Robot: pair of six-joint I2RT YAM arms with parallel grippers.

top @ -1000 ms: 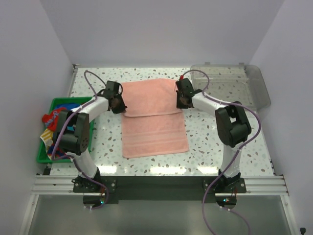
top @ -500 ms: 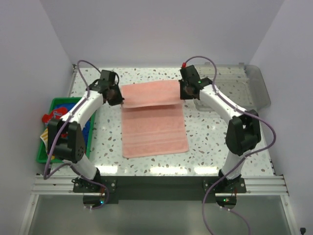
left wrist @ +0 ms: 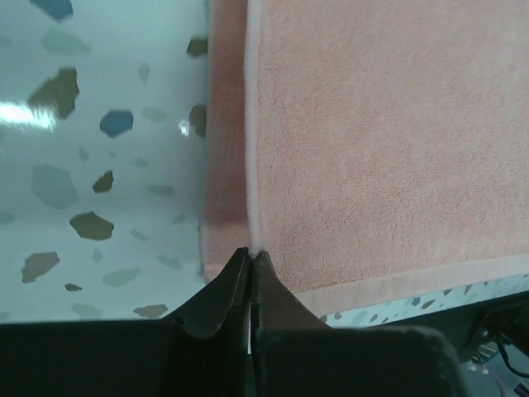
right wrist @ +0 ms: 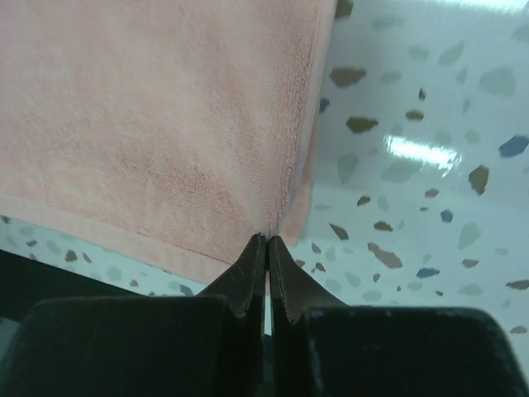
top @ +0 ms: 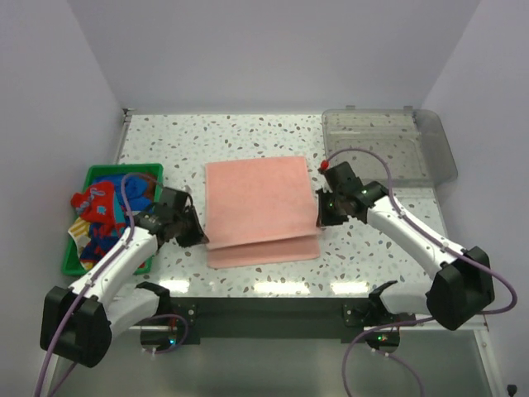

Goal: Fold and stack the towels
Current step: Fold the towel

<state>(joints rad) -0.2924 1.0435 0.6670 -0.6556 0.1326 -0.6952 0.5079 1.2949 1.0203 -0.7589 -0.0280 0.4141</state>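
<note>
Basket of towels, maybe three; left gripper, right gripper tight on salmon towel

Pink towel, frame centre: soft terry cloth, matt, with a fine fuzzy nap. In your left wrist view a flatter woven band runs along its lower hem.
Tabletop: speckled stone-look surface, smooth and glossy, throwing white glare.
Tray, upper right: clear plastic, glossy.
Basket, left edge: green plastic, slight sheen.
Left end effector and right end effector: you'll note both look matt black and smooth.
</note>
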